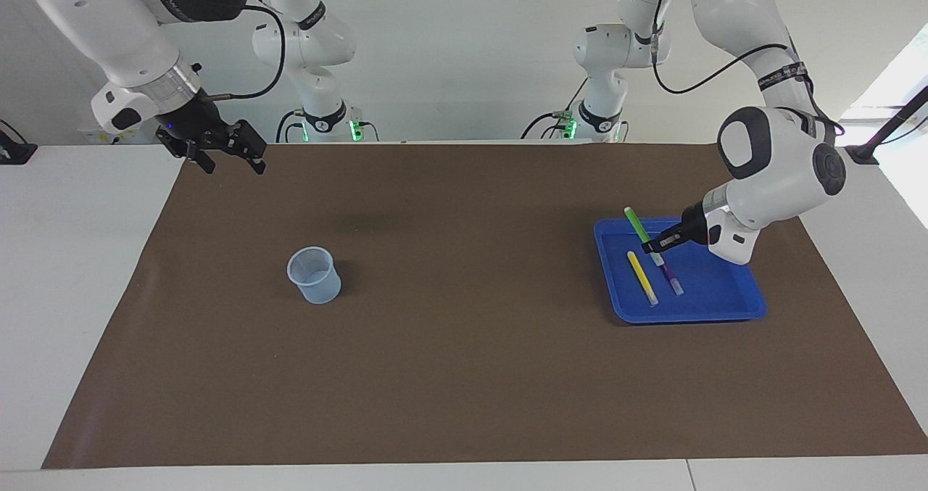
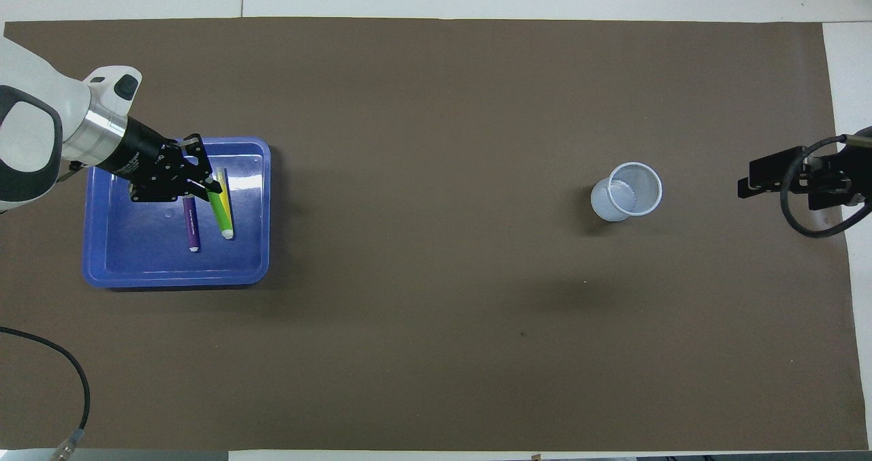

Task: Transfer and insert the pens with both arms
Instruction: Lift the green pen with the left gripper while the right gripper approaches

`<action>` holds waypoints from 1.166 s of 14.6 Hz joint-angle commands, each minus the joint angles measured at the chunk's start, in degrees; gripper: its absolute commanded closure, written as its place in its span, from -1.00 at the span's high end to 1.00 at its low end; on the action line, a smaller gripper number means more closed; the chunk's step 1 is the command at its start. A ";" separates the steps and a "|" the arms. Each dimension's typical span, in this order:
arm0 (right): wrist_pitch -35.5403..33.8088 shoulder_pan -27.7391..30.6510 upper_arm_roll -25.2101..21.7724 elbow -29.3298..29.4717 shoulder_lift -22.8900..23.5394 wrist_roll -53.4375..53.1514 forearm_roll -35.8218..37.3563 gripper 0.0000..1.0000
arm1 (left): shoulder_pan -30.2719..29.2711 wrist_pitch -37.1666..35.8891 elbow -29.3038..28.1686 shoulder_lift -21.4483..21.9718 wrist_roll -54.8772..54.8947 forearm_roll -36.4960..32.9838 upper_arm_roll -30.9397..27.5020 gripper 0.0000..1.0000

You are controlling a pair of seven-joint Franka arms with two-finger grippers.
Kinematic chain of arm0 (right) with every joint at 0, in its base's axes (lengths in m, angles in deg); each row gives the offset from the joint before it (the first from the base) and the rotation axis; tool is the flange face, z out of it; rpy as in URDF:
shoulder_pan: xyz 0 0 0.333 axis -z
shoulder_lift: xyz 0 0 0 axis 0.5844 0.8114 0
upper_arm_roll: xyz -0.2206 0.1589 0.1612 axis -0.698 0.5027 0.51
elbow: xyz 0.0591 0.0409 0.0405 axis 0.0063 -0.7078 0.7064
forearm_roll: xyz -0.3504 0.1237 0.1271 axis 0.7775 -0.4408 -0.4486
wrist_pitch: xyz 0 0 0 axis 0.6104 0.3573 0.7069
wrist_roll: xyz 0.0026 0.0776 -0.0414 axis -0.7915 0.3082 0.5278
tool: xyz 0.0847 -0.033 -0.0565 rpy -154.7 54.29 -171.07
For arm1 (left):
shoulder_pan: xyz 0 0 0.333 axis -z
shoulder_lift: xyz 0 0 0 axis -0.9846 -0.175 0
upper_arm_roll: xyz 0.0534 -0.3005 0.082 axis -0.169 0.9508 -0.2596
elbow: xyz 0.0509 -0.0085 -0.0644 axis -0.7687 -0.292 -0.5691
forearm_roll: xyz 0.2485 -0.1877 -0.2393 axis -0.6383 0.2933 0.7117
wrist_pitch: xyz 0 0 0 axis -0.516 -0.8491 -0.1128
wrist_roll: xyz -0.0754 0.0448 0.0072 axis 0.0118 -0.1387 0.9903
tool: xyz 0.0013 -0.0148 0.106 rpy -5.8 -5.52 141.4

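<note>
L gripper (image 1: 656,244) clamped on green pen (image 1: 638,225), lifted over blue tray (image 1: 689,310); pen tip tilts to 11 o'clock. Yellow pen (image 1: 642,277), purple pen (image 1: 673,279) lie in tray. R gripper (image 1: 221,146) fingers apart, moving slowly in toward the cup. Carry level toward cup (image 1: 314,275); hand over mid-table w/ free end exposed.

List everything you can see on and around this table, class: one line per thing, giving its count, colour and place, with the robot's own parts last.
Green pen: one, green, lifted over the tray in the left gripper, tilted.
Yellow pen: one, yellow, lying in the tray.
Purple pen: one, purple, lying in the tray beside the yellow pen.
Tray: one, blue, toward the left arm's end of the table.
Cup: one, pale translucent, upright on the mat toward the right arm's end.
Mat: one, brown, covering the table.
Small arms: two, white, green lights at their bases, at the robots' edge.
Left gripper: one, black, shut on the green pen.
Right gripper: one, black, open, over the middle of the mat's right-end edge.
</note>
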State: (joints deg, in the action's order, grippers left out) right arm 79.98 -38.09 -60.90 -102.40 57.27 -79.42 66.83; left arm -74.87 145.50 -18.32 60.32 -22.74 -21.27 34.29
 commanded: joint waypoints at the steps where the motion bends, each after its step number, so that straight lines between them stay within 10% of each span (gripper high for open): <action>1: 1.31 -0.31 0.77 -2.80 -2.24 -2.76 -3.01 1.00 | 0.83 -4.23 0.24 2.58 -11.63 8.26 -0.56 -1.00; 10: 0.51 -5.94 1.22 -2.63 -2.33 -28.06 -16.18 1.00 | 13.48 3.20 -1.94 4.70 -47.68 26.57 -0.56 -1.00; 17: 3.41 -13.66 3.24 -2.10 -2.24 -35.65 -18.92 1.00 | 28.41 26.13 -13.09 10.66 -62.20 30.89 -0.56 -1.00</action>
State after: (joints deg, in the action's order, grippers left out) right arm 82.42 -50.48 -57.73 -103.23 56.26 -114.81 48.63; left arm -50.32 165.44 -24.77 65.77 -82.00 8.17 34.63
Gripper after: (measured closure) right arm 0.000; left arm 0.833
